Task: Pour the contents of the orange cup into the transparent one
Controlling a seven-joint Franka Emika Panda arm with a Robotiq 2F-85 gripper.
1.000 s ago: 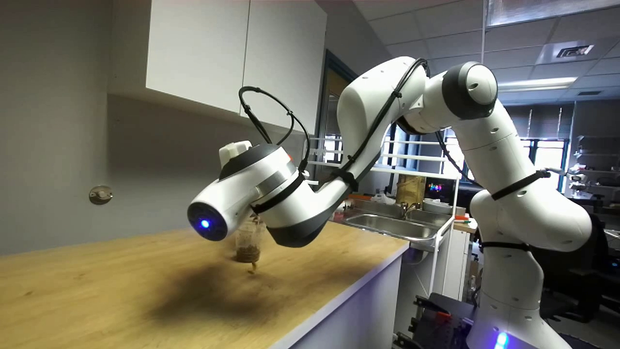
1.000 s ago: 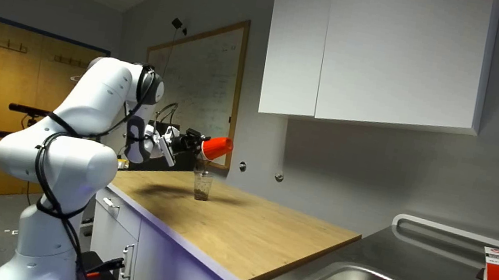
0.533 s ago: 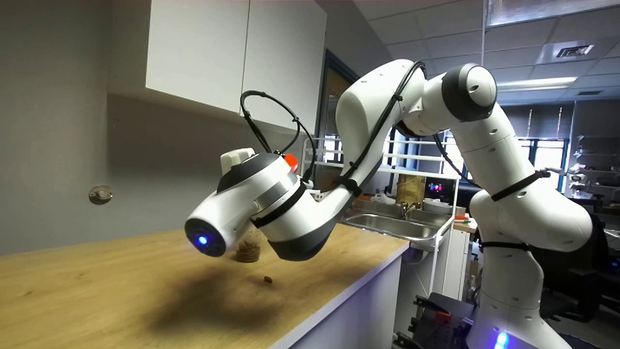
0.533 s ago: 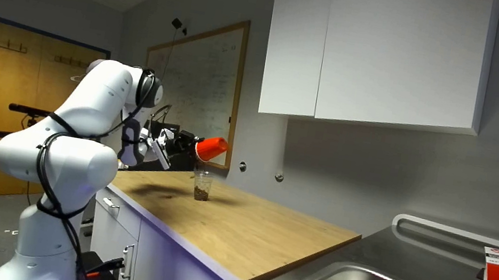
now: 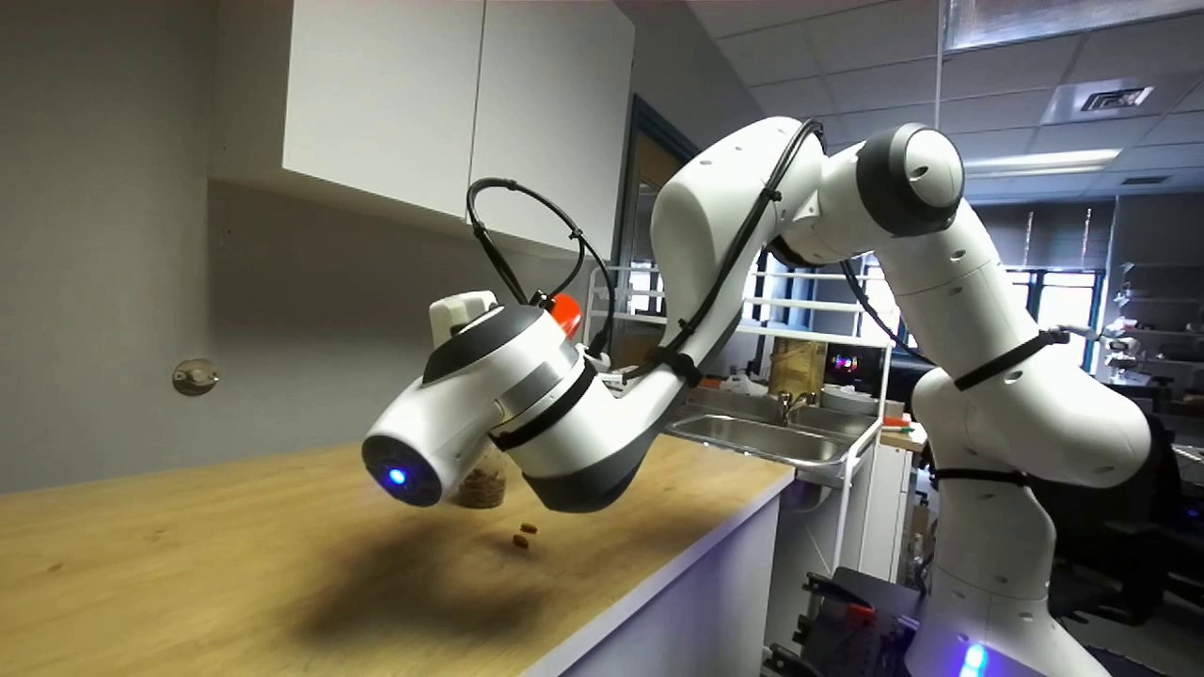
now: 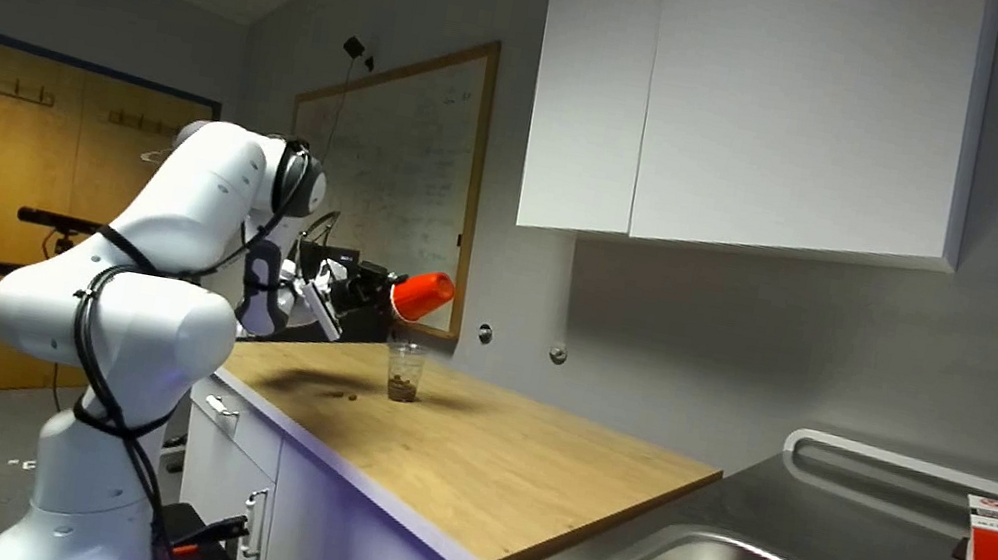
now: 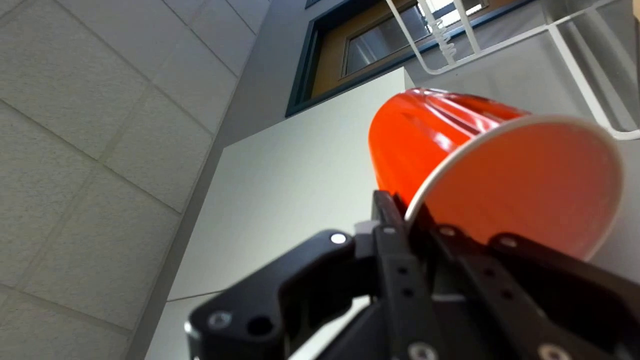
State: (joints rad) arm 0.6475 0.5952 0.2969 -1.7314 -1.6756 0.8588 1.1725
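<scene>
Up in the air and tipped past level, base higher than mouth: the small, tapered, red-orange plastic cup (image 7: pixel 500 170) with a white rim. Pinched by the wall at that rim in the black two-fingered tool (image 7: pixel 407 215), rim caught between the fingers. Bare inside as far as shown in the wrist view; bottom not clear enough to judge. Below the mouth and apart from it, the small, clear, roughly cylindrical tumbler (image 6: pixel 404 366), upright on the pale wooden worktop (image 6: pixel 505 484), with a layer of small brown pieces (image 6: pixel 401 391) in the bottom; partly hidden in an exterior view by the white robot arm (image 5: pixel 607 414). Near the tumbler but not touching, two stray brown bits (image 5: pixel 520 541) loose on the worktop, probably spilt. In hand, by the look of it, the pouring itself, most likely close to done. Next, best to bring the mouth squarely over the middle of the tumbler, since seemingly nearer the edge on the spill side, and tip a little further in case of leftovers; then to roll the cup upright and draw away without knocking the tumbler. Slow turning wise, with only the wall gripped.
</scene>
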